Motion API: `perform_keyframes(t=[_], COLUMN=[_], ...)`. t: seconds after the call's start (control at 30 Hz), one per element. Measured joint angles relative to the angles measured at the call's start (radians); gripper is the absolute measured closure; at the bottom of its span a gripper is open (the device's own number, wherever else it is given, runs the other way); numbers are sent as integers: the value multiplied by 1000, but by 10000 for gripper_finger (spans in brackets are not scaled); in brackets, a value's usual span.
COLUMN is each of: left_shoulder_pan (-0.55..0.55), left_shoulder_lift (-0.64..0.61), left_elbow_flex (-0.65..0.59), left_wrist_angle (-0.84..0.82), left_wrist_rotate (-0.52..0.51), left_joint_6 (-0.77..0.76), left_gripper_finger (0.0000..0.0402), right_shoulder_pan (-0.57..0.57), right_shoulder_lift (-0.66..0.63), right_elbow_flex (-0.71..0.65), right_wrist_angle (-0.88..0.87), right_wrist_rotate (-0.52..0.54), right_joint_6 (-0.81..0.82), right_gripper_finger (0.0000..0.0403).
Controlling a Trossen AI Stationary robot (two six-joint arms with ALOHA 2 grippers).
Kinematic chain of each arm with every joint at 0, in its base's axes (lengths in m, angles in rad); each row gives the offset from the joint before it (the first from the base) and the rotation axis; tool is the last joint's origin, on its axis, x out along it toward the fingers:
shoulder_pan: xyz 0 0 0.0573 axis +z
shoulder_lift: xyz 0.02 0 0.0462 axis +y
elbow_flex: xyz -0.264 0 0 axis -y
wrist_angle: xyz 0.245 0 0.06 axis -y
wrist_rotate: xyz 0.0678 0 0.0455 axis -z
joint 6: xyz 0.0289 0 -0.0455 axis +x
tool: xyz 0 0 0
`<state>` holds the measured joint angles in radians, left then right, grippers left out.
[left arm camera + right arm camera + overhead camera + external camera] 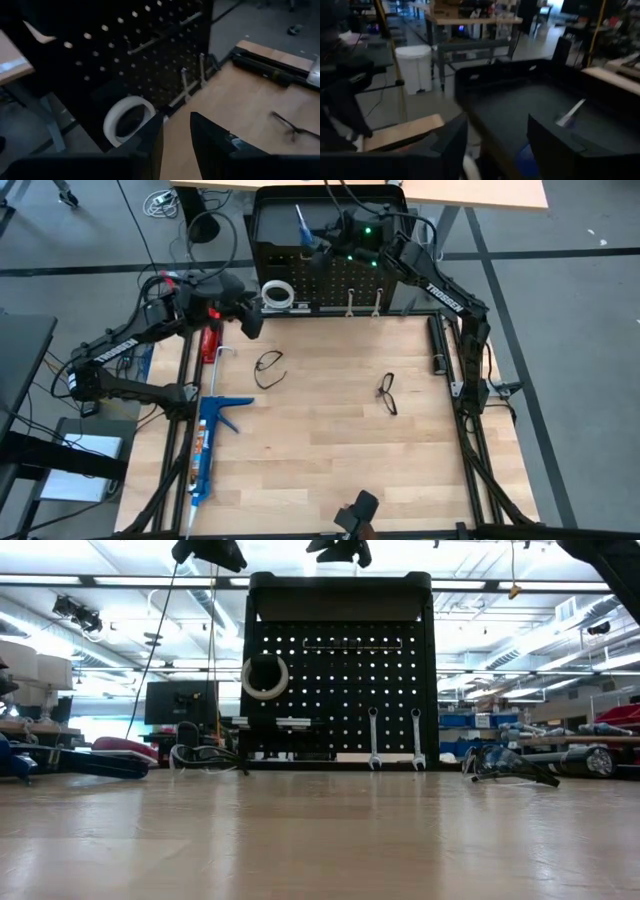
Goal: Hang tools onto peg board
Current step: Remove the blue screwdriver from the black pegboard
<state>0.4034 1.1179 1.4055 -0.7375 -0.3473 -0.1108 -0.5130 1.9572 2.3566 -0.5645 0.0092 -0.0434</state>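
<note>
The upright black perforated metal peg board stands at the far edge of the pale wooden worktop. Three items already hang on its face: a white tape roll on the left side, and two silver wrenches side by side low on the right side. A blue-handled screwdriver lies on the top shelf of the board, shaft pointing to the rear; whether this counts as its final place cannot be told.

The right pincer is above the top of the board, just beside the screwdriver. In the right wrist view its fingers stand spread with a clear gap, and the screwdriver's blue handle is seen between them, by the right finger. Judgement: the screwdriver looks just set down or about to be gripped; which cannot be told.

The left pincer hovers near the left edge of the board, just in front of the tape roll. In the left wrist view its fingers stand slightly apart and hold nothing.

Remaining on the worktop: two pairs of black-framed safety glasses, one left of centre, the other right of centre, well apart. A long blue caulking gun and a red-handled tool lie at the left edge.

Judgement: the task is past its midpoint; both glasses are still to be hung.
</note>
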Motion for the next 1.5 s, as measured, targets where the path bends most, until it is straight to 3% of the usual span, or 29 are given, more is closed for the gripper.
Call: perform_keyframes(t=[0.23,0.4,0.9,1.13,1.5], left_shoulder_pan=[0,0,0,0,0], left_shoulder_lift=[0,0,-11,-14,-20], left_elbow_flex=[0,0,0,-1,-1], left_wrist_angle=[-32,-31,-21,-16,-16], left_wrist_rotate=[43,44,46,46,47], left_joint_6=[-24,-24,-80,-78,-103], left_gripper_finger=[300,300,300,300,300], right_shoulder_pan=[2,-3,-40,-52,-58], right_shoulder_lift=[1,16,54,54,54], right_elbow_flex=[0,0,-1,-1,-7], right_wrist_angle=[-90,-66,-77,-22,-47], right_wrist_rotate=[-10,1,-83,-190,-184], right_joint_6=[-7,-62,-122,-119,-87], right_gripper_finger=[115,81,99,106,115])
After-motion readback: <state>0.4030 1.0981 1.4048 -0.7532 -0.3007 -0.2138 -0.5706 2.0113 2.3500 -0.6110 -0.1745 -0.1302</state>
